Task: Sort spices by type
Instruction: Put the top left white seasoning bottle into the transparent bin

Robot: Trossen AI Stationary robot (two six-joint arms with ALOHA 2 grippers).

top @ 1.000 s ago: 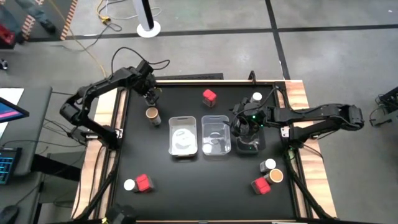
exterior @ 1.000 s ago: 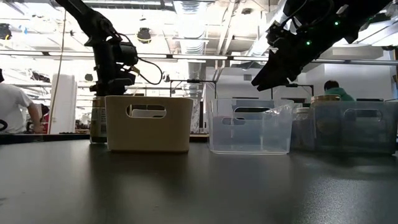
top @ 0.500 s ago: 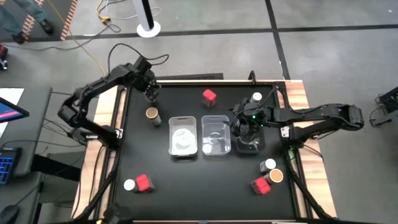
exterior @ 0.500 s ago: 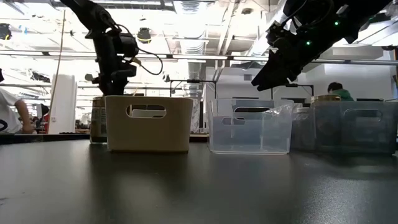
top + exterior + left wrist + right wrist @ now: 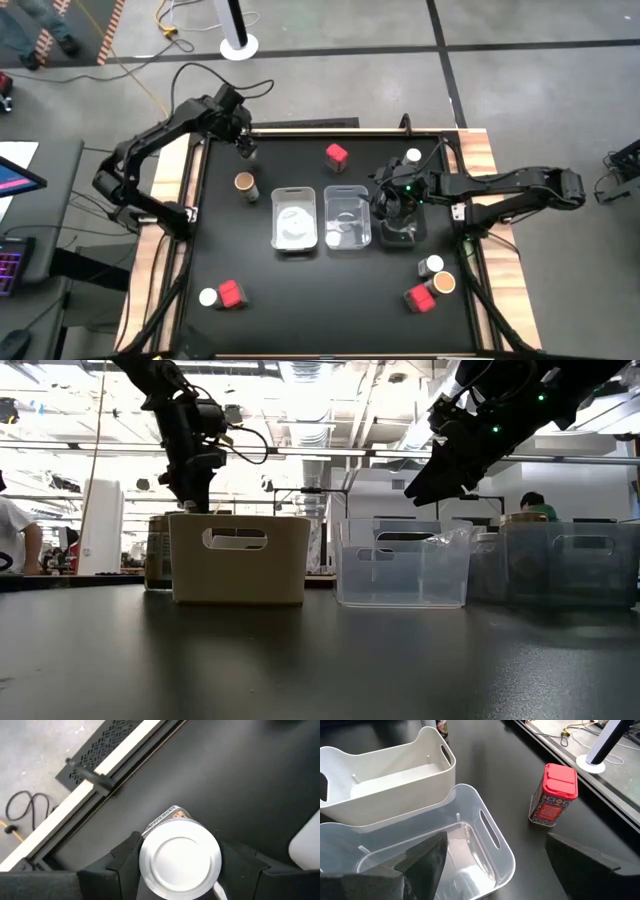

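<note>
Left claw [image 5: 245,147] is clamped on a white-lidded jar [image 5: 180,860], one finger [image 5: 125,858] on each side of the lid. It holds the jar near the table's back-left corner, beyond the tan jar [image 5: 244,184], and the low view puts it above the rim of the white bin [image 5: 238,558]. The step looks like carrying this jar to its bin. To do it well, keep the grip square on the lid so the jar hangs upright. Hold enough height to pass over the tan jar and the bin wall, and come down inside the bin before letting go, since a release from high up would likely tip so narrow a jar. Whether it belongs in the white bin or the clear bin [image 5: 347,217] I cannot tell from here. Right claw [image 5: 397,207] hangs wide apart and empty over the trays, so the left arm should stay on its own side of them. Against a second ago, the left claw has pulled away from the tan jar toward the back edge. In the low view it has risen and swung toward the white bin. The right arm, the red box [image 5: 337,155] and the rest have not moved.
</note>
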